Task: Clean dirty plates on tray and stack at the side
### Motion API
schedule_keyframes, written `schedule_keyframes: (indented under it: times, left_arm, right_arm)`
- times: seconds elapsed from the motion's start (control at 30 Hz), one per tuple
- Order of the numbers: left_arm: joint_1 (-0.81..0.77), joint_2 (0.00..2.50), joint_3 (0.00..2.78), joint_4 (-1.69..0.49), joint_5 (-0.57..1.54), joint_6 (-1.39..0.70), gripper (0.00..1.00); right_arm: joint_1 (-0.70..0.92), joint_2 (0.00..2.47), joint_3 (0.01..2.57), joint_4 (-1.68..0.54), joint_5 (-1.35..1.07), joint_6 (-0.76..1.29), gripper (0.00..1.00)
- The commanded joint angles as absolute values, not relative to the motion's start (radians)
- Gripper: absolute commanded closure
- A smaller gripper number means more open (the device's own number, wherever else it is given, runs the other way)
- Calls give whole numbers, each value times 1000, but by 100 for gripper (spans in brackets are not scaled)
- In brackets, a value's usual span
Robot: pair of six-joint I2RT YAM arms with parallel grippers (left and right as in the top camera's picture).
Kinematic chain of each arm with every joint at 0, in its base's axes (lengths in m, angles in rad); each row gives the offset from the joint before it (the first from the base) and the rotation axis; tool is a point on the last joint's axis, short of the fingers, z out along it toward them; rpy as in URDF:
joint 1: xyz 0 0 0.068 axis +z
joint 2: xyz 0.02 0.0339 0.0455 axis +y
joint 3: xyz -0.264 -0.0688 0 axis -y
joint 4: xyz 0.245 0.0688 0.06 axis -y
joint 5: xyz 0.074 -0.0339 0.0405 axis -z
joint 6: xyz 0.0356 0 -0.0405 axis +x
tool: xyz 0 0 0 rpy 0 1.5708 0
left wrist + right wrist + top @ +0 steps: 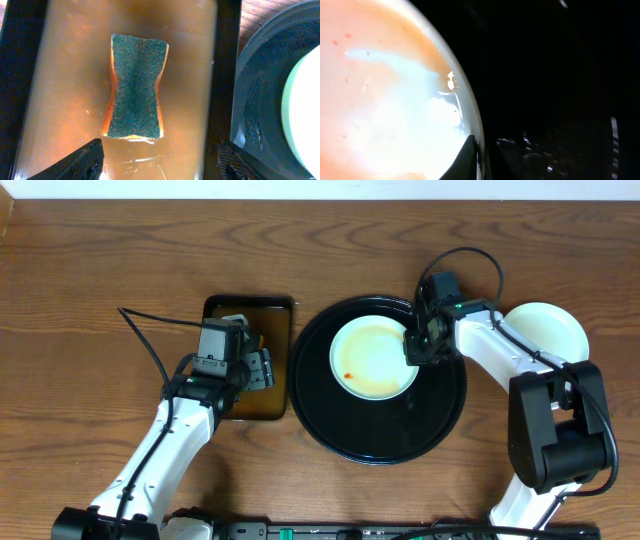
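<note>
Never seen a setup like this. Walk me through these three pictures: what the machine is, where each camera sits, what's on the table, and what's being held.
It is a robot with two arms at a wooden table, each ending in a two-finger gripper.

The overhead view looks straight down. A round black tray holds a dirty plate with orange smears. A clean plate sits at the right side. A small rectangular tray is on the left.

The left wrist view looks down from the left gripper: it hangs open above a green-topped sponge lying in brownish liquid, holding nothing.

The right wrist view is a close-up from the right gripper, whose finger sits at the dirty plate's rim. Whether it actually grips the rim is unclear.
</note>
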State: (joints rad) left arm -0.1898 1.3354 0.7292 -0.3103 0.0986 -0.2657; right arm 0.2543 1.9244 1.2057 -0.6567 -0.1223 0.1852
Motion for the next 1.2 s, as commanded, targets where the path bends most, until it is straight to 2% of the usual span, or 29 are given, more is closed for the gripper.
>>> schedule_keyframes:
  times: [0.0,0.23,0.5,0.97,1.17]
  left_arm:
    - [-183,1361,727,-307,97,-274,26]
    - [-183,1457,725,-270,97,-274,25]
    - [-183,1570,726,-131,84,-255,25]
    - [-182,1548,726,-9,7,-255,28]
    - [-182,1590,724,-20,6,-255,28]
  right_arm:
    - [262,1953,1201,-665,-151,152,99]
    - [277,1953,1201,-682,-165,171,99]
    - [284,1953,1201,-689,-165,216,99]
    - [286,1953,1200,-692,-165,216,99]
    - [287,1953,1200,-692,-165,216,99]
